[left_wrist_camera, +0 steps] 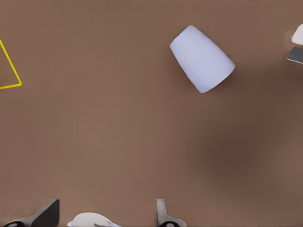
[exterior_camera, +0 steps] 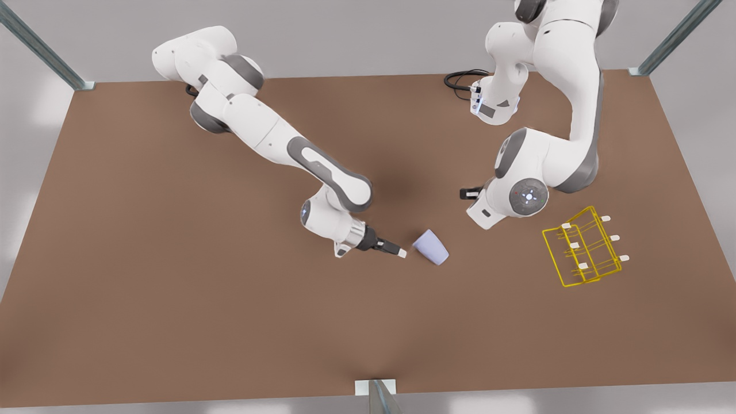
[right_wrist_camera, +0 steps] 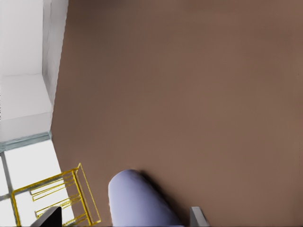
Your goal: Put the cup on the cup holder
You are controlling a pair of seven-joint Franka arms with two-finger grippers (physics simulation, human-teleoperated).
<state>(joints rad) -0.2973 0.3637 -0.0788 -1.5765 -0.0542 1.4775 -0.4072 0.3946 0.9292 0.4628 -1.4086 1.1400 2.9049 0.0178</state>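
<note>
Right claw (exterior_camera: 401, 252) sits just beside the small pale lavender-blue tapered tumbler (exterior_camera: 431, 247), its fingers spread, with the tumbler lying just ahead of the gap between them. The tumbler lies tipped on its side on the brown surface (exterior_camera: 172, 287), well apart from the bright yellow wire rack with white-capped prongs (exterior_camera: 583, 247). Left claw (left_wrist_camera: 105, 213) hovers high above the tumbler, fingers also spread, and waits.

The tumbler looks light, rigid and smooth, so it will likely roll or skid if nudged. A pinch across its tapered wall, near the wider rim end where the fingers can straddle it, seems the safest hold. Squeezing near the narrow end may let it squirt out.
</note>
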